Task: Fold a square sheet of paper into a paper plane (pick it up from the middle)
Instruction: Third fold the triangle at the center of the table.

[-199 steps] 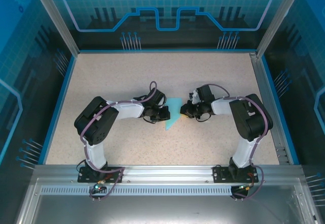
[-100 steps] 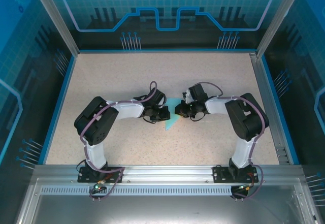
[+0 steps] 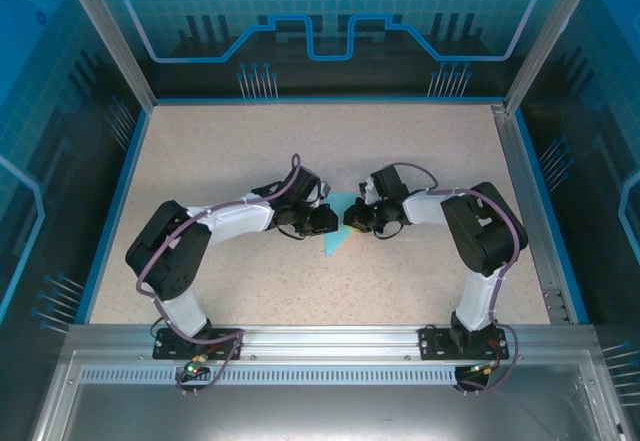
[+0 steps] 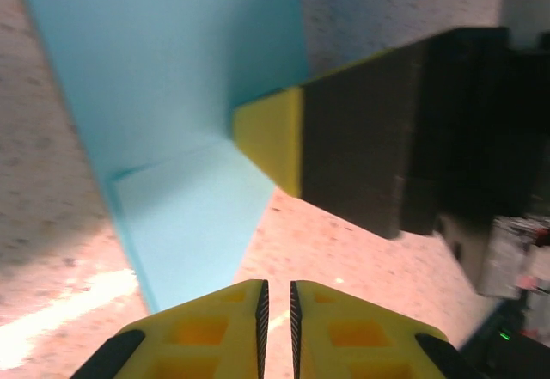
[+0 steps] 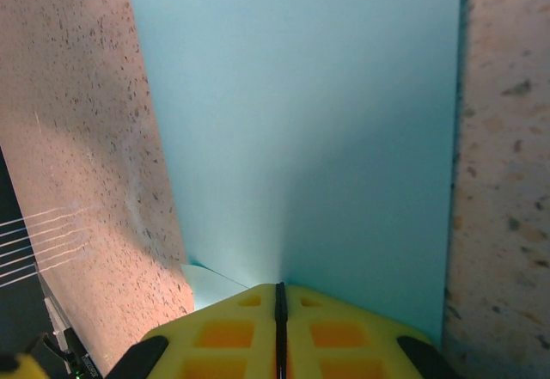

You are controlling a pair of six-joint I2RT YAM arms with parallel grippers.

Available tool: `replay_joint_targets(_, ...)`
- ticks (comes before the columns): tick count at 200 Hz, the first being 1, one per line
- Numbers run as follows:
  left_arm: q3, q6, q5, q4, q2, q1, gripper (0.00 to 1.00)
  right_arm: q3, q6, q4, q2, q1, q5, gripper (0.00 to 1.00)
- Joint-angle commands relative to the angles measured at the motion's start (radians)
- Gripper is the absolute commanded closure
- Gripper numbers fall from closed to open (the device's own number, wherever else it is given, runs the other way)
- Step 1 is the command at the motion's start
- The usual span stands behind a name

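The square sheet of paper (image 3: pixel 335 242) is light turquoise, partly folded, and tapers to a point toward the near side. It lies mid-table between the two grippers. My right gripper (image 3: pixel 351 218) has its jaws pressed together, and the paper (image 5: pixel 301 121) runs straight into their tips. Its yellow fingertip (image 4: pixel 271 138) sits on the sheet's right edge, where a darker upper layer (image 4: pixel 172 78) meets a paler flat layer (image 4: pixel 185 224). My left gripper (image 3: pixel 325 222) is at the sheet's left edge. Its jaws (image 4: pixel 277 291) stand a narrow slit apart with only table between them.
The speckled beige table (image 3: pixel 250 151) has a blue rim (image 3: pixel 115 201) on the left and back. Aluminium posts (image 3: pixel 520 91) stand at the corners and a metal rail (image 3: pixel 320 339) runs along the near edge. Both arms bend inward toward the middle.
My right gripper slid slightly left at the sheet's right edge. The left arm's elbow swung out to the left and its jaws parted slightly.
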Motion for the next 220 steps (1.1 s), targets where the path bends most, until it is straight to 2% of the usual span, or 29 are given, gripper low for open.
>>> replay_joint_targets(1, 0.001, -0.072, 0.17, 0.05, 0.044, -0.002, 0.85, -0.003, 0.007, -0.03, 0.019, 0.023, 0.046, 0.9)
replay_joint_targets(42, -0.035, -0.114, 0.201, 0.104, 0.113, -0.003, 0.85, -0.006, 0.005, -0.034, 0.016, 0.023, 0.044, 0.9)
replay_joint_targets(95, -0.059, -0.067, 0.151, 0.007, 0.16, -0.004, 0.85, -0.007, 0.003, -0.044, 0.016, 0.023, 0.049, 0.9)
replay_joint_targets(144, -0.095, -0.048, 0.158, -0.007, 0.12, -0.006, 0.85, -0.004, -0.002, -0.057, -0.001, 0.023, 0.052, 0.9)
replay_joint_targets(170, -0.116, -0.042, 0.123, -0.02, 0.102, -0.005, 0.85, -0.006, -0.003, -0.061, -0.003, 0.023, 0.054, 0.9)
replay_joint_targets(220, -0.16, -0.044, 0.147, -0.018, 0.078, -0.007, 0.84, -0.013, -0.002, -0.058, 0.0, 0.023, 0.061, 0.9)
